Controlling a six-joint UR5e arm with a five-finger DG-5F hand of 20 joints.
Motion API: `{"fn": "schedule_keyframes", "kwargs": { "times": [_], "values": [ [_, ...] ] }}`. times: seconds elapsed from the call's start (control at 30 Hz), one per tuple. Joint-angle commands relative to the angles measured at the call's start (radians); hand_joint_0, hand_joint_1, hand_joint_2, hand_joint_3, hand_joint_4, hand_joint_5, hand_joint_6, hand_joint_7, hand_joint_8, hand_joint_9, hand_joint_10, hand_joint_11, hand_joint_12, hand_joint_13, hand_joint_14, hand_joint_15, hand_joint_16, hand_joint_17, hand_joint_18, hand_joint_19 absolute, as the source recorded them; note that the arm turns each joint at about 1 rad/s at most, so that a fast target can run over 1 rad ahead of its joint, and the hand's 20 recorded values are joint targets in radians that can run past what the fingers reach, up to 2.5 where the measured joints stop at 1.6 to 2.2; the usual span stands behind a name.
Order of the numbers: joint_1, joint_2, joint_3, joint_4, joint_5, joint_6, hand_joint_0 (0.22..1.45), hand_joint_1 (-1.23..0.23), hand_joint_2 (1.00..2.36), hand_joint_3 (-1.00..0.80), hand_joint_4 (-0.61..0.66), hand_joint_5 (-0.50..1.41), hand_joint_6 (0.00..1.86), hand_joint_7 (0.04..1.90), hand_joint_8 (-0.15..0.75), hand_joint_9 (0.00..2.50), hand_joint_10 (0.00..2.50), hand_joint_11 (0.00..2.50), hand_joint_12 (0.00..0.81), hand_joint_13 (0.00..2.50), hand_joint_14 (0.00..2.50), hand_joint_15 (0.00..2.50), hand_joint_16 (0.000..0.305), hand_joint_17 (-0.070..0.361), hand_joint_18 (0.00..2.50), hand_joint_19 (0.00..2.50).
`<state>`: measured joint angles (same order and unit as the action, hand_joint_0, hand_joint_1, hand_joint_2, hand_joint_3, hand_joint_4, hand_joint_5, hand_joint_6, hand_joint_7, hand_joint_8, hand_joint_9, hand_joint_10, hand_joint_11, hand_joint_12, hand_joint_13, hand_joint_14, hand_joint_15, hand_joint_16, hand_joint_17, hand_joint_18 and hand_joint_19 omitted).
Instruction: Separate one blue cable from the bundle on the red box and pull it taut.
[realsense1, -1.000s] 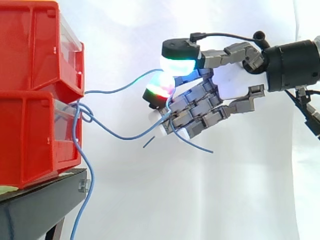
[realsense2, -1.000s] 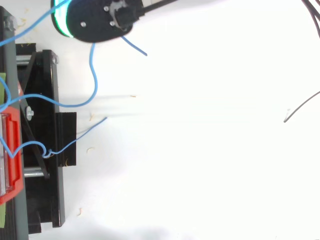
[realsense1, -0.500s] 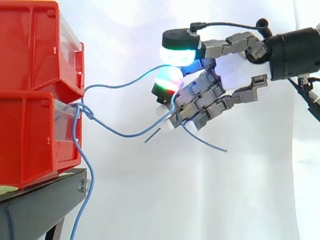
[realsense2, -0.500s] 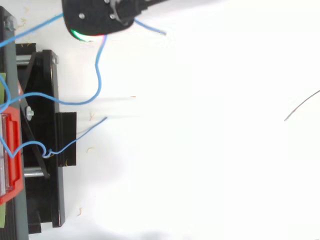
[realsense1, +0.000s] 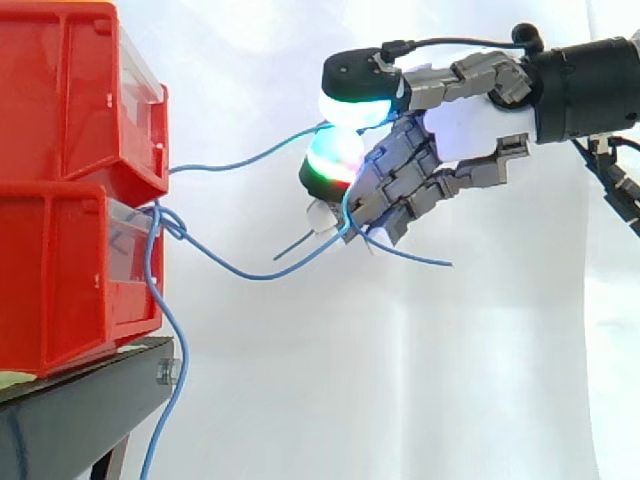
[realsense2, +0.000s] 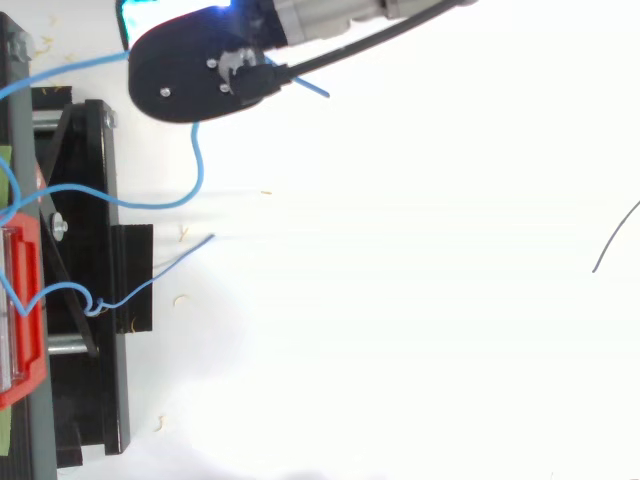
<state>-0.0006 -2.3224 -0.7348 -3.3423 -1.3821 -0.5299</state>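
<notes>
Two red bins are stacked at the left, and a knotted bundle of blue cables (realsense1: 165, 222) hangs from the front of the lower red bin (realsense1: 60, 280). My hand (realsense1: 450, 140) is up and to the right of it, fingers curled and shut on blue cable. One strand (realsense1: 240, 162) rises from the bins to the glowing fingertips in a gentle curve. A second strand (realsense1: 255, 277) sags low before climbing into the curled fingers. A short free end (realsense1: 430, 264) sticks out to the right below the hand. From above, the hand (realsense2: 200, 70) sits over the looping strand (realsense2: 190, 180).
The upper red bin (realsense1: 60, 90) rests on the lower one, both on a black stand (realsense1: 80, 420). Another blue cable (realsense1: 172, 340) hangs down past the stand's edge. A loose cable end (realsense2: 185, 252) lies across the stand in the top view. A white curtain is behind.
The hand has risen a little and drawn slightly away from the bins with the cable in it. The upper strand is straighter and the free end has swung upward.
</notes>
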Motion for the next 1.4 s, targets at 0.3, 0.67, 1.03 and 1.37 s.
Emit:
{"fn": "schedule_keyframes", "kwargs": {
  "times": [0.3,0.67,1.03,1.37],
  "values": [
    [0.001,0.000,0.000,0.006,0.003,-0.012,0.69,-0.95,1.01,-0.02,-0.08,-0.05,0.92,1.00,0.230,0.84,0.01,0.23,0.351,0.64,0.01,0.30,0.050,0.113,0.69,0.49],
    [0.001,0.000,-0.001,0.004,0.005,-0.008,0.74,-0.92,1.02,-0.12,-0.16,-0.07,0.95,0.99,0.175,0.82,0.01,0.22,0.315,0.58,0.01,0.30,0.043,0.097,0.59,0.54],
    [-0.002,0.000,-0.069,0.004,-0.002,-0.005,0.72,-0.93,1.01,-0.07,-0.21,-0.06,0.94,1.00,0.134,0.80,0.01,0.17,0.319,0.57,0.01,0.27,0.044,0.099,0.59,0.52],
    [0.001,-0.002,-0.138,0.009,-0.029,0.028,0.73,-0.94,1.01,-0.05,-0.20,-0.06,0.94,1.02,0.155,0.78,0.01,0.17,0.319,0.57,0.01,0.27,0.044,0.098,0.59,0.52]
  ]
}}
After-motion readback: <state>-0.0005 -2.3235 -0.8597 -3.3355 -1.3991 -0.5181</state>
